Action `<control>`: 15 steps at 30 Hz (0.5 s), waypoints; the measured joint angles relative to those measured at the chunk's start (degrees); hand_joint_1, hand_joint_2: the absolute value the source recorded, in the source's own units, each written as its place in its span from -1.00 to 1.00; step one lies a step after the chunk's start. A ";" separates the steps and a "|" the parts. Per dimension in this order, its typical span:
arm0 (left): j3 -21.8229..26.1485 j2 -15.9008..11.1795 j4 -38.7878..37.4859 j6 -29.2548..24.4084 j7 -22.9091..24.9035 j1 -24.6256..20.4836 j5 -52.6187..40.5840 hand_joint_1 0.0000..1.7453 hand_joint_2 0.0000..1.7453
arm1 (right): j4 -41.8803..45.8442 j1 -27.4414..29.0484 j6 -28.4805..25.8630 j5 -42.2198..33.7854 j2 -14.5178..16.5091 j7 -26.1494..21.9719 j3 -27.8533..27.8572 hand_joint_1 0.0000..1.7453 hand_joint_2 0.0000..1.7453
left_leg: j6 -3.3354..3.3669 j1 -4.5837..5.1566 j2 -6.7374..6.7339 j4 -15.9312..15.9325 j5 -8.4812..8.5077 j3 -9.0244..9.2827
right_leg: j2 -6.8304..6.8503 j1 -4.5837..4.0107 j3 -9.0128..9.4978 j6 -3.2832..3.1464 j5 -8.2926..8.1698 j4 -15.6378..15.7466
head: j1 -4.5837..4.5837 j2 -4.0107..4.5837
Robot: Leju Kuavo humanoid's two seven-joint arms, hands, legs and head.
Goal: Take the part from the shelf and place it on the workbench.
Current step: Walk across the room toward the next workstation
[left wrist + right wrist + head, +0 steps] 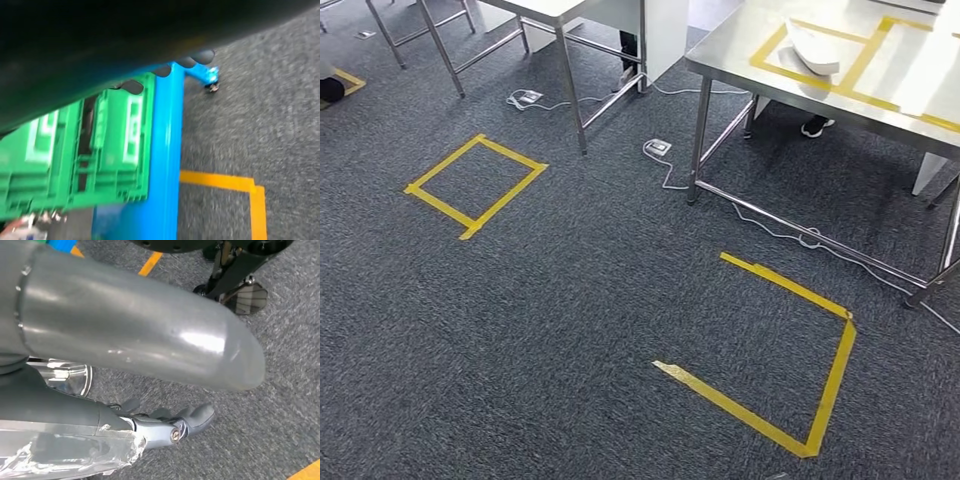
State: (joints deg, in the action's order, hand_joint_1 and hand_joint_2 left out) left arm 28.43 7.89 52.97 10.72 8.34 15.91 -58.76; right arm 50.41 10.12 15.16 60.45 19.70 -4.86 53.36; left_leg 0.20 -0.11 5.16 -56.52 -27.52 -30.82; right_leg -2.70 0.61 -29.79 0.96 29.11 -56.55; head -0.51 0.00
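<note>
A white curved part (812,48) lies on the steel workbench (731,55) at the upper right, inside yellow tape lines. My right hand (166,427) hangs over the grey carpet with its dark fingers (196,415) stretched out and nothing in them; its thick grey thumb (132,325) crosses the view. Of my left hand (170,67) I see dark fingertips (202,56) poking past a blurred dark shape, with nothing between them. Close behind them stands the blue shelf post (166,150) with green crates (113,145) beside it.
Two yellow tape squares mark the carpet, one at the left (475,185) and one in front of the workbench (788,350). White cables and floor sockets (660,150) lie near the bench legs. A person's shoe (816,126) shows under the workbench. A second steel table (561,12) stands at the back.
</note>
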 joint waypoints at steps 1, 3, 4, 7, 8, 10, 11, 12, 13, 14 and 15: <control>1.37 0.55 0.42 0.34 -0.16 0.08 -0.34 -1.00 -1.00 | 0.06 0.00 -0.02 -0.15 0.04 0.07 -0.01 -1.00 -1.00 | -0.32 -0.03 -0.37 -0.35 -0.31 -0.18 | 0.46 0.08 0.12 -0.28 -0.13 0.12 | -0.05 0.00; 4.15 1.60 1.33 1.22 -0.67 -0.11 -0.98 -1.00 -1.00 | 0.21 0.09 -0.07 -0.58 0.19 0.21 -0.03 -1.00 -1.00 | -0.94 -0.06 -2.27 -3.90 -2.79 -1.71 | 1.63 0.28 0.21 -0.92 -0.29 0.41 | -0.36 0.00; 5.66 2.22 1.87 1.80 -1.05 -0.30 -1.24 -1.00 -1.00 | 0.26 0.19 -0.10 -0.83 0.25 0.32 -0.03 -1.00 -1.00 | -1.23 -0.12 -3.44 -7.38 -4.84 -3.29 | 2.31 0.26 0.22 -1.13 -0.27 0.44 | -0.50 0.00; 9.69 3.97 3.31 3.24 -2.10 -0.59 -1.79 -1.00 -1.00 | 0.33 0.44 -0.15 -1.46 0.32 0.62 -0.03 -1.00 -1.00 | -1.71 -0.34 -4.38 -16.30 -8.18 -7.37 | 4.29 0.14 0.14 -1.35 -0.07 0.42 | -0.57 0.00; 10.85 4.45 3.70 3.47 -2.27 -0.56 -1.89 -1.00 -1.00 | 0.36 0.46 -0.16 -1.61 0.33 0.66 -0.04 -1.00 -1.00 | -1.71 -0.38 -4.48 -15.66 -7.19 -6.95 | 4.86 0.12 0.16 -1.32 0.01 0.41 | -0.57 0.00; 12.54 5.09 4.38 3.63 -2.36 -0.53 -1.95 -1.00 -1.00 | 0.41 0.46 -0.16 -1.76 0.37 0.68 -0.10 -1.00 -1.00 | -1.41 -0.34 -5.57 -8.71 -3.32 -3.11 | 5.87 0.07 0.36 -1.10 0.25 0.42 | -0.59 0.00; 13.14 5.29 4.70 3.65 -2.39 -0.63 -1.96 -1.00 -1.00 | 0.41 0.47 -0.17 -1.80 0.38 0.69 -0.14 -1.00 -1.00 | -1.14 -0.16 -6.56 -4.72 -1.99 -1.02 | 6.34 -0.09 0.50 -0.86 0.48 0.32 | -0.61 0.00; 13.57 5.47 4.99 3.66 -2.43 -0.78 -1.97 -1.00 -1.00 | 0.42 0.47 -0.17 -1.81 0.39 0.69 -0.18 -1.00 -1.00 | -0.83 0.01 -7.37 -1.85 -1.25 0.46 | 6.81 -0.23 0.64 -0.61 0.68 0.27 | -0.55 0.00; 13.94 5.65 5.25 3.66 -2.48 -0.90 -1.97 -1.00 -1.00 | 0.42 0.45 -0.17 -1.82 0.40 0.69 -0.20 -1.00 -1.00 | -0.51 0.19 -7.88 -0.30 -1.11 1.20 | 7.25 -0.34 0.77 -0.34 0.85 0.24 | -0.46 0.00; 14.29 5.84 5.41 3.69 -2.54 -0.96 -1.99 -1.00 -1.00 | 0.43 0.38 -0.18 -1.84 0.41 0.70 -0.22 -1.00 -1.00 | -0.20 0.37 -7.75 0.10 -1.29 1.25 | 7.69 -0.39 1.05 -0.04 0.95 0.29 | -0.39 0.00; 14.66 6.07 5.54 3.80 -2.67 -0.91 -2.04 -1.00 -1.00 | 0.45 0.30 -0.18 -1.88 0.42 0.70 -0.26 -1.00 -1.00 | 0.14 0.40 -7.32 0.15 -1.19 1.19 | 8.09 -0.34 1.36 0.24 0.94 0.43 | -0.32 0.00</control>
State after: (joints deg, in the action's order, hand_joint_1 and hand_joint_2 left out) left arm 43.10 13.95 58.51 14.51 5.67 14.99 -60.81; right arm 50.86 10.42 14.98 58.57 20.12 -4.16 53.11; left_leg 0.34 0.29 -2.16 -56.36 -28.71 -29.63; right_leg 5.38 0.27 -28.42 1.20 30.05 -56.12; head -0.82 0.00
